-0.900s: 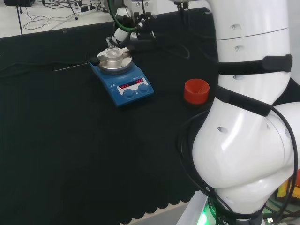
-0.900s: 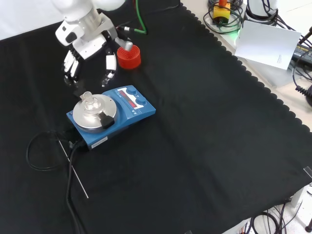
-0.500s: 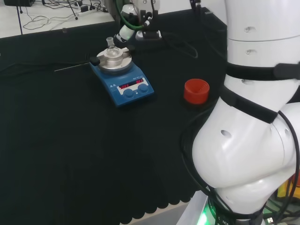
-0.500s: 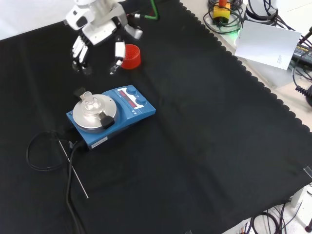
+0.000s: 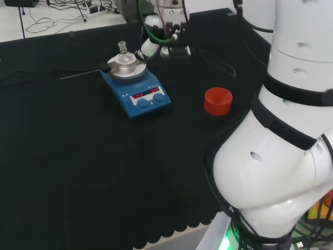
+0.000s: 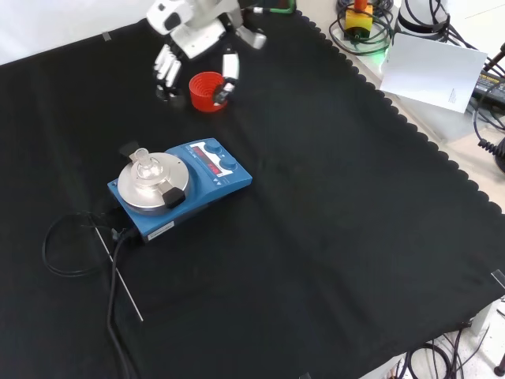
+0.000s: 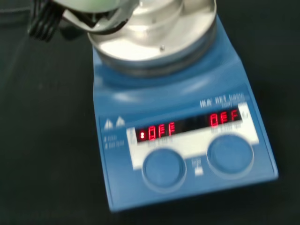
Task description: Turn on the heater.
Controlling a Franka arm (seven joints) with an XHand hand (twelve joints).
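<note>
The blue heater (image 6: 193, 183) stands on the black cloth with a round metal plate (image 6: 150, 185) on top. A small clear glass piece (image 6: 143, 162) sits on that plate. Its front panel carries two lit red displays (image 7: 187, 125) and two blue knobs (image 7: 163, 168) (image 7: 229, 153). In the front view the hand (image 6: 196, 31) hangs open above and beyond the heater, its fingers (image 6: 166, 67) relaxed in line with the red ribbed stand (image 6: 207, 91), touching nothing. From the head camera the hand (image 5: 148, 48) is just right of the heater (image 5: 136, 92).
The red ribbed stand (image 5: 217, 100) sits right of the heater in the head view. A black cable (image 6: 71, 237) and a thin metal rod (image 6: 122, 284) lie beside the heater. The arm's big white links (image 5: 281, 156) take up the head view's right side.
The hand has pulled away from the heater: upward and rightward in the front view, to the right in the head view. It now hangs in the air beside the heater. The heater has not moved.
</note>
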